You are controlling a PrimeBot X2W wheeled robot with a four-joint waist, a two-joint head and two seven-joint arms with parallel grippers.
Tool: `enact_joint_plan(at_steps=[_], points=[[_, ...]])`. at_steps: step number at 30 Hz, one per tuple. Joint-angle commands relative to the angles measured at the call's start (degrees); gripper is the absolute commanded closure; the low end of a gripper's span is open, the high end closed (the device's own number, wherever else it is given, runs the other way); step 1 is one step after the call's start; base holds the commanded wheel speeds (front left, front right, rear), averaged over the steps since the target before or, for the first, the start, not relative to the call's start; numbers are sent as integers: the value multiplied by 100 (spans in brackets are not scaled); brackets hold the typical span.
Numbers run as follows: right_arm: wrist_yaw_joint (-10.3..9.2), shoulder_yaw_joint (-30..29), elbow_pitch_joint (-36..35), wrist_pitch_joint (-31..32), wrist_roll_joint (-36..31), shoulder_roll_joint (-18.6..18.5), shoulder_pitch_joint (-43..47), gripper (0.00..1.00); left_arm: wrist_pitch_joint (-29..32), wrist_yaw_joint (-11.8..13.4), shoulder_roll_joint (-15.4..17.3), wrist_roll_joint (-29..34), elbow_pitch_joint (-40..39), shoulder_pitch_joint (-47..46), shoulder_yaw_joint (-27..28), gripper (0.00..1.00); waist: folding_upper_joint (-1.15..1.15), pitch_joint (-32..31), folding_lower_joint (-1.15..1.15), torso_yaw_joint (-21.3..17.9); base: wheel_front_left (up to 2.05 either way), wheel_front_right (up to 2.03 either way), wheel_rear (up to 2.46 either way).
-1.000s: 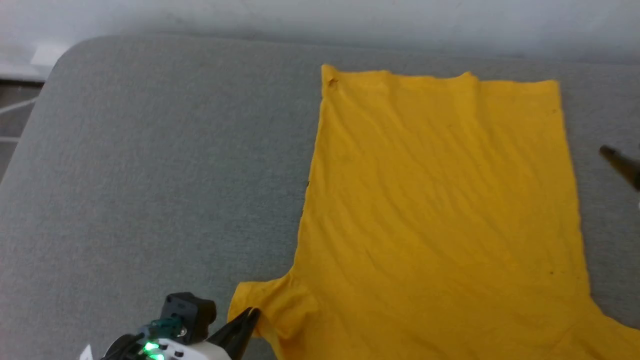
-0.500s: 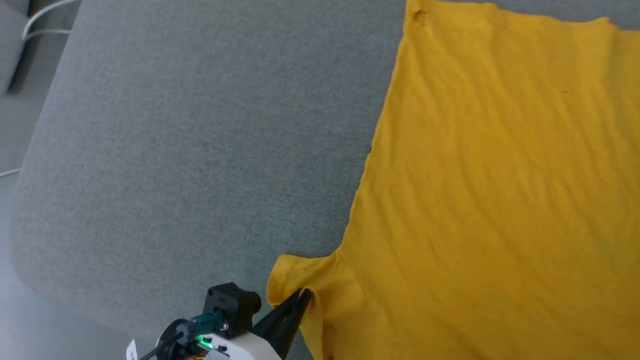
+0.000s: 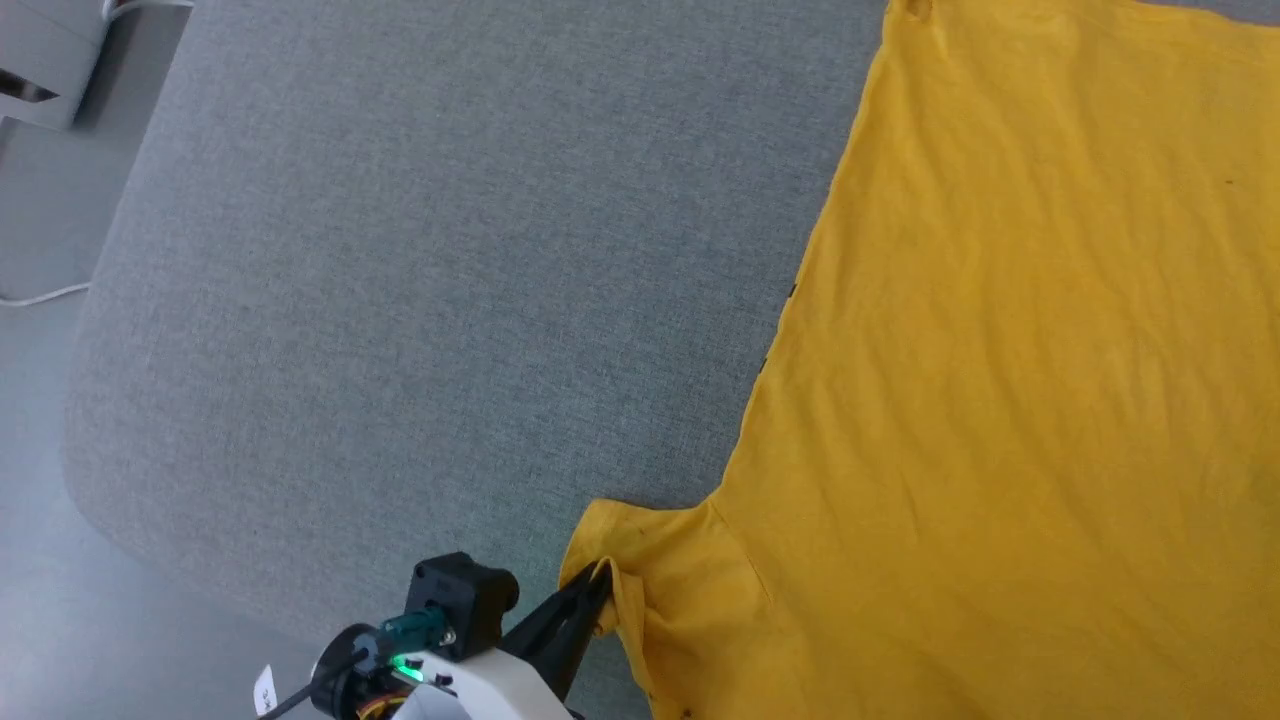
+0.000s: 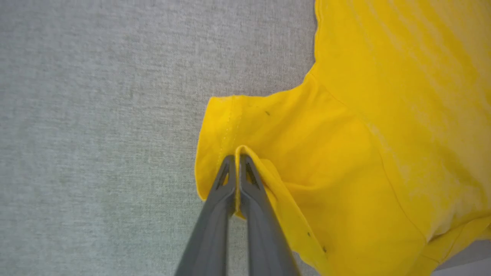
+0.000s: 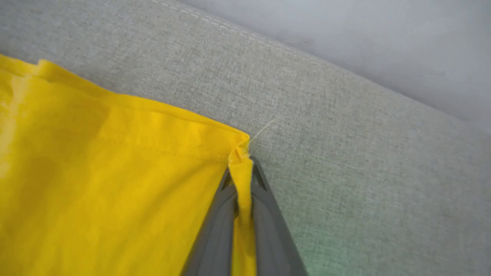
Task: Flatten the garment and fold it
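**A:** Where is the garment (image 3: 1000, 400) lying?

**B:** It is spread on the grey worktop (image 3: 400, 300), plain yellow side up and rippled with slanting creases. In the head view it runs off the right and bottom edges.

**A:** And the left pincer (image 3: 598, 592)?

**B:** It is clamped together on the cuff of the sleeve (image 4: 276, 153), with a fold of yellow cloth nipped between the tips. It had the same hold a second ago.

**A:** So what has changed?

**B:** The right pincer (image 5: 241, 168). A second ago its dark tip stood off the cloth's right edge, clear of it. Now its wrist view has it closed on the hem corner (image 5: 238, 142), with cloth bunched between the fingers and a loose thread (image 5: 261, 132) sticking out just past them.

**A:** The shirt looks shifted in the head view.

**B:** That is the camera. It has swung, so the far hem is cut off at the top and the floor (image 3: 40, 560) shows beyond the worktop's rounded left corner. I can't see any change in how the cloth itself lies.
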Motion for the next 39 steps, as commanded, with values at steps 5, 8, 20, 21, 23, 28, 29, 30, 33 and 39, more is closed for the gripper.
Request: enact_joint_plan(at_steps=[5,8,20,21,23,28,29,30,33,39], points=[[-4,399,465,-125,159,152,674,100,-19,66,81,-49,38,5,127,100,0,-643,1,-512,0,0,0],[-4,606,532,-239,263,187,932,100,5,123,148,-122,131,109,206,100,0,-996,1,-764,0,0,0],[-4,935,-114,-362,1223,171,2359,100,-101,343,271,-520,396,796,471,100,0,-2298,1,-1803,0,0,0],[-4,909,-267,-347,1295,137,2516,100,-112,366,273,-552,415,854,492,100,0,-2374,1,-1875,0,0,0],[-4,782,-574,-268,1452,127,2835,100,-151,417,298,-600,454,972,554,100,0,-2514,1,-2033,0,0,0],[-4,279,-1558,145,1529,76,3847,100,-246,500,348,-671,497,1187,662,100,0,-2776,1,-2266,0,0,0],[-4,147,-1786,237,1523,96,4082,100,-258,516,350,-685,500,1224,675,100,0,-2813,1,-2302,0,0,0],[-4,-44,-1989,324,1520,150,4317,100,-270,527,352,-698,497,1256,686,100,0,-2833,1,-2330,0,0,0],[-4,-523,-2617,708,1401,343,5061,100,-303,545,352,-732,504,1322,709,100,0,-2883,1,-2376,0,0,0],[-4,-1344,-3685,1472,1033,1035,6398,100,-369,553,317,-808,547,1406,735,100,0,-2951,1,-2382,0,0,0]])
